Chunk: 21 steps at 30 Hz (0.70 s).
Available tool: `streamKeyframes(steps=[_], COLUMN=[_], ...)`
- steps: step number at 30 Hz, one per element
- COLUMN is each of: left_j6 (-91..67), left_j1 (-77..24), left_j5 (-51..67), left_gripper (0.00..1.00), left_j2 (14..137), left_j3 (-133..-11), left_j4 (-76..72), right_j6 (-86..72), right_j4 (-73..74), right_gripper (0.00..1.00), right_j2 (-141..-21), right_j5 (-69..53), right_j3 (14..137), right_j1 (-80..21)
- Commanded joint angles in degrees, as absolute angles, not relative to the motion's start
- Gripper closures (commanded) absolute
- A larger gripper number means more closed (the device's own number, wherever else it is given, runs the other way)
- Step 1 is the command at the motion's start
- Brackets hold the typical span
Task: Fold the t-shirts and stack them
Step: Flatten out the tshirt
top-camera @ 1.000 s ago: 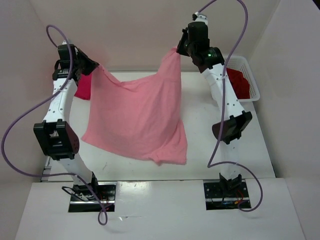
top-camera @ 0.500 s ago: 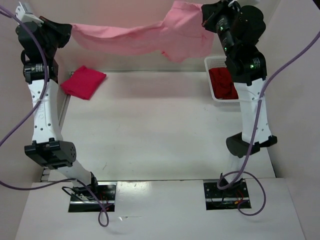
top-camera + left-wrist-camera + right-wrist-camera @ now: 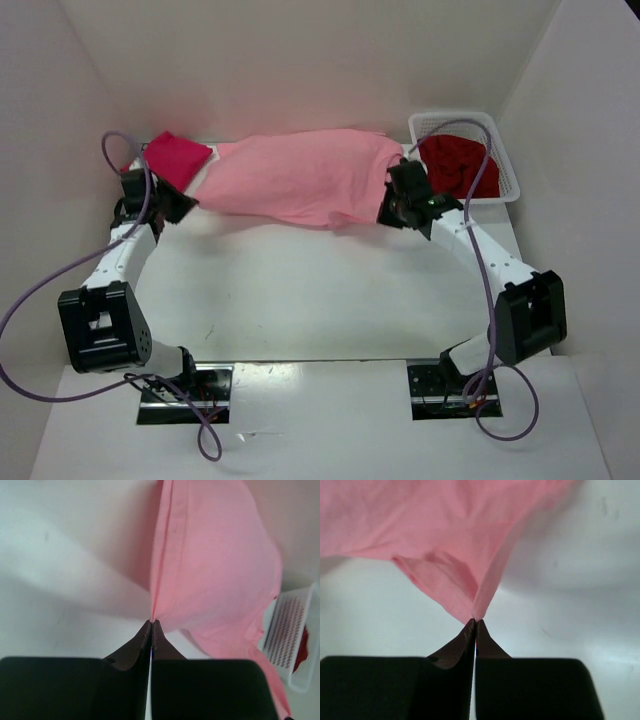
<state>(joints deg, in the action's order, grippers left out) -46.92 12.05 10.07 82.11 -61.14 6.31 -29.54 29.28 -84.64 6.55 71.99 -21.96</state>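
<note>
Left gripper (image 3: 151,623) pinched tight on one end of the pink shirt (image 3: 300,178), fingers pressed together, cloth fanning out straight ahead of the tips; right gripper (image 3: 475,621) likewise clamped, a gathered edge of the same shirt caught at its tips; pink shirt strung between the two grippers as a wide band across the far part of the table (image 3: 320,290), lower edge sagging in the middle; cannot tell whether it touches the surface; crimson shirt (image 3: 175,158) lies folded just beyond the left gripper, by the far left corner, its right edge meeting the pink cloth; dark red shirt (image 3: 460,165) bunched inside the basket (image 3: 450,120), just beyond the right gripper and to its outer side; left wrist view shows the basket far ahead on the right, past the pink cloth; both arms low, reaching forward over the table.
</note>
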Motion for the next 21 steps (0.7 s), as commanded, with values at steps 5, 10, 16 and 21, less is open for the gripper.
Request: streamKeyframes(steps=[5,10,16,21], left_j6=[-45.2,-42.1,-40.1,-40.6], left_j1=[15.4,15.4,15.4,15.4], left_j5=[13.3,11.3,13.8,15.3], left_gripper=[1.00,0.98,0.98,0.98], left_j2=[76.5,69.3,62.0,62.1], left_j3=[-47.0,-43.7,-41.7,-41.7], left_j4=[5.0,12.3,20.6,21.8], right_j6=[-36.6,-39.5,-44.2,-44.7], right_j4=[36.1,44.8,51.9,55.5], right_gripper=[1.00,1.00,1.00,1.00], right_j2=[-68.0,-58.7,-47.7,-45.1], right_j5=[4.4,-2.7,-10.7,-7.7], right_j3=[58.0,52.6,48.5,51.2], right_j1=[-21.7,-21.7,-21.7,-21.7])
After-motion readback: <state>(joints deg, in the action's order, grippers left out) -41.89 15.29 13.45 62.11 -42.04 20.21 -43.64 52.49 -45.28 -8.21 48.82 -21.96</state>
